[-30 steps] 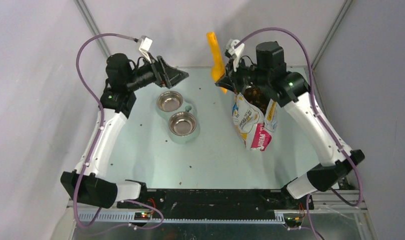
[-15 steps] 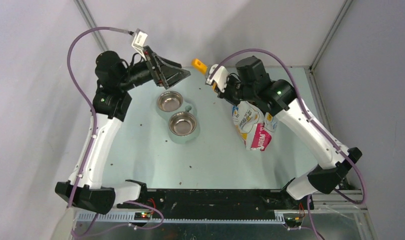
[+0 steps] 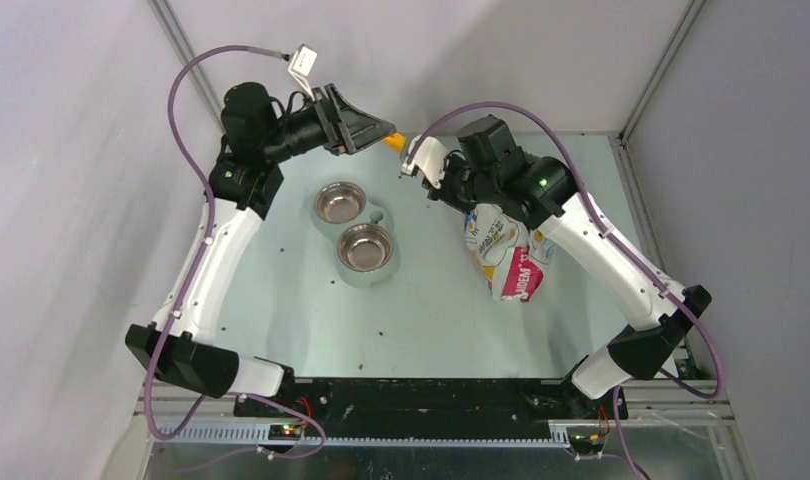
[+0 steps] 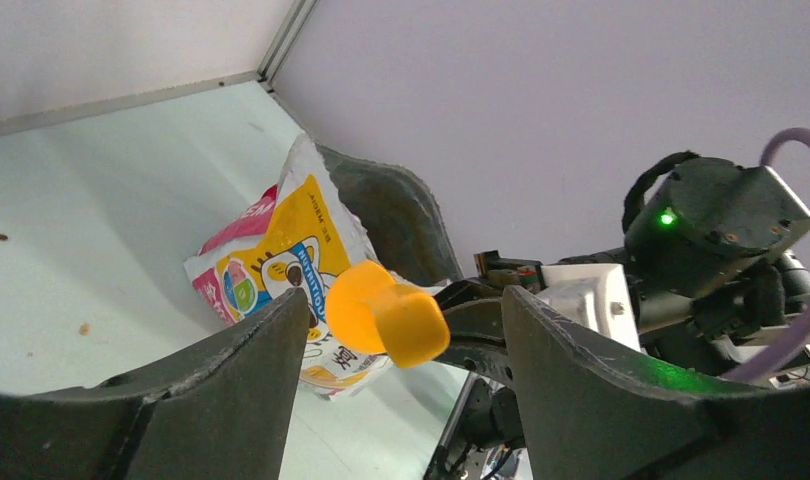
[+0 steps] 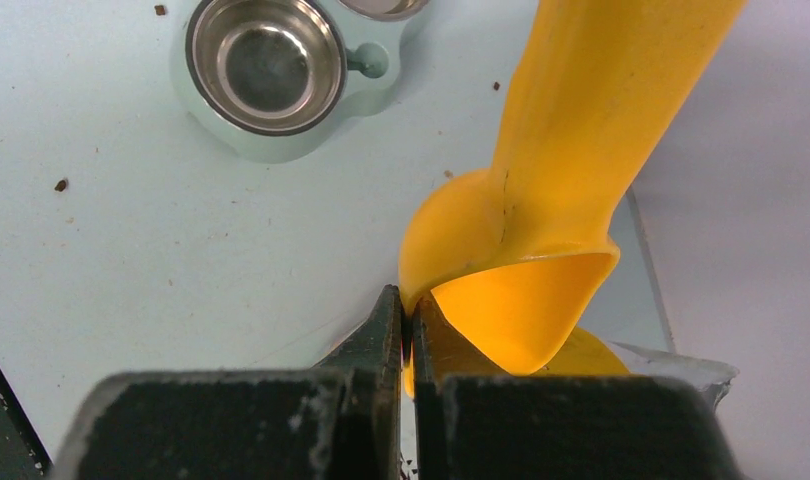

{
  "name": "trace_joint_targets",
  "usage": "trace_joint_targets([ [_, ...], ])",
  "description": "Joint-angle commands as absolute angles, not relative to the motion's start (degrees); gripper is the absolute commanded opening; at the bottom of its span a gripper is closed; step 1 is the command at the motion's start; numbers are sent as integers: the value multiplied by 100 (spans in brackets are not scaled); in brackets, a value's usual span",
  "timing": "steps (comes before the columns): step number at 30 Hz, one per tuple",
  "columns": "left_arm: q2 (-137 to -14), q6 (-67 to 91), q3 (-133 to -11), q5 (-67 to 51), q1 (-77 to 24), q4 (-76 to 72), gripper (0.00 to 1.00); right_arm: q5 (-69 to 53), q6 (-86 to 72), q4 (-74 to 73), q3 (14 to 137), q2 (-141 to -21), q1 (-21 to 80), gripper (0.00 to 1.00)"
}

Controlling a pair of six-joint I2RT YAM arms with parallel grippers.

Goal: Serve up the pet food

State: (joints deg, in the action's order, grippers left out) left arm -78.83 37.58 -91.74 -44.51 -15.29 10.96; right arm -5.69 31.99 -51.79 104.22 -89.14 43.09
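The left end effector (image 4: 406,300) has swung toward 12 o'clock, fingers spread, facing the orange plastic scoop (image 5: 581,130) pinched by the right end effector (image 5: 409,300). Stray dark-brown pet food pellets (image 5: 60,185) show on the worktop (image 3: 281,300). A mistimed handover could drop the scoop.

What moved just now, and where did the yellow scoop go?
The right gripper, shut on the scoop, turned and moved down, tipping the handle toward the left gripper. That one, open, moved right to meet it, not gripping yet. The bag and bowls stayed put.
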Motion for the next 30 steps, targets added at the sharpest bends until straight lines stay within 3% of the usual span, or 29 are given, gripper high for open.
trace_joint_targets([
  [1, -7956, 3676, -9476, -4205, -1603, 1308, 76, -457, 3298, -4991, 10688, -8843, 4358, 0],
  [13, -8210, 3569, -9499, -4326, -1652, 1613, 47, -348, 3371, -4848, 10709, -8870, 4372, 0],
  [17, -8253, 3576, -9415, -4580, -1652, 1480, 27, -295, 3376, -4826, 10700, -8893, 4376, 0],
  [20, -8253, 3555, -9344, -4726, -1640, 1456, 6, -255, 3393, -4813, 10651, -8885, 4393, 0],
  [23, -8181, 3566, -9246, -4830, -1604, 1344, 0, -262, 3374, -4826, 10581, -8855, 4390, 2],
  [26, -8084, 3569, -9090, -4946, -1506, 1230, 0, -528, 3321, -5013, 10540, -8794, 4368, 25],
  [27, -8059, 3514, -9049, -5036, -1483, 1193, 0, -875, 3304, -5095, 10539, -8729, 4294, 36],
  [30, -7917, 3199, -8849, -5237, -1352, 1293, 0, -1915, 3033, -5456, 10607, -8502, 3988, 53],
])
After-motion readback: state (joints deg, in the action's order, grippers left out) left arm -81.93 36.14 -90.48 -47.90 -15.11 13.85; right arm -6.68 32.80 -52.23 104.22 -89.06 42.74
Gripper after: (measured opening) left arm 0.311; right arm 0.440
